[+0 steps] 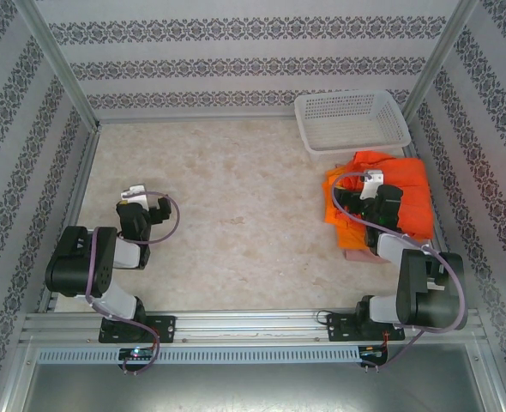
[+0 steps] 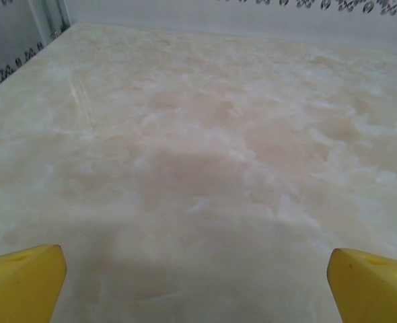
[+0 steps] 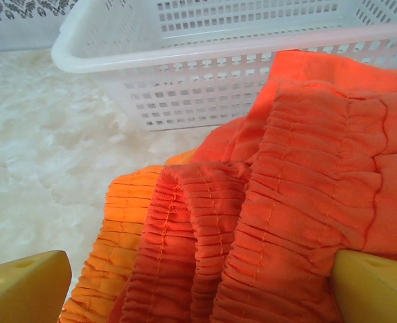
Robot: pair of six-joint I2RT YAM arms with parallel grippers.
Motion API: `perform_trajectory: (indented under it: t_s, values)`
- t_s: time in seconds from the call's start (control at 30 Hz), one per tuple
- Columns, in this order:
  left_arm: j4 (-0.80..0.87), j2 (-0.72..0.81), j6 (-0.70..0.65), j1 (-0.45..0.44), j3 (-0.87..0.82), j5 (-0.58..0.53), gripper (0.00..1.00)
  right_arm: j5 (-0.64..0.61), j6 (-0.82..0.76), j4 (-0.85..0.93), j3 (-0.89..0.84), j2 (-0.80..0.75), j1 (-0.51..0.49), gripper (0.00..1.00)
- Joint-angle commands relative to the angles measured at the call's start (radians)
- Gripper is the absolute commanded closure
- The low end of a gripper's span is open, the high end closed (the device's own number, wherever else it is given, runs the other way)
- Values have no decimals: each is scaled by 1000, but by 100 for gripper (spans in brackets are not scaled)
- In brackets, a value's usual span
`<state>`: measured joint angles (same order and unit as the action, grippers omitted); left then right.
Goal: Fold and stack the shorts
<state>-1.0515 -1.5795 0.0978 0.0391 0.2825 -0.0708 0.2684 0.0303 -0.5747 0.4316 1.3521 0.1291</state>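
The right arm lies across the orange shorts in the top view and hides the middle of the pile. How many pairs make up the pile cannot be told. In the right wrist view the gathered waists are cut off at the lower and right edges. A dusty pink piece of cloth shows at the near edge of the pile, mostly covered.

The pile sits at the far right of the table, touching the near side of the white mesh basket. The basket's rim stands directly behind the cloth. Patterned walls enclose the table.

The right gripper is over the pile with its jaws wide. Orange cloth lies between the yellow fingers, and nothing is clamped. The left gripper is at the near left, well apart from the shorts. Its jaws are wide over bare table and hold nothing.
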Motion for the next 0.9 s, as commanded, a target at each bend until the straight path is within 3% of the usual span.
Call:
perform_trajectory:
  t_s: [0.0,0.1,0.2,0.27,0.33,0.87]
  values:
    - [-16,6,-29,-7,23,10,0,48,35,-79,8,17,12,2]
    - [-50,-4,-33,-7,15,11,0,13,65,-312,-49,109,-10,2]
    - [-69,-5,-32,-7,8,10,0,-113,-15,-226,-20,126,-101,2]
    - [-73,-3,-30,-7,3,8,0,-136,17,-414,-67,185,-94,2]
    - [-64,-5,-33,-7,11,10,0,-141,7,-301,-47,149,-93,2]
    - [16,-4,-46,-8,50,45,0,-233,-3,-304,-41,154,-125,2]
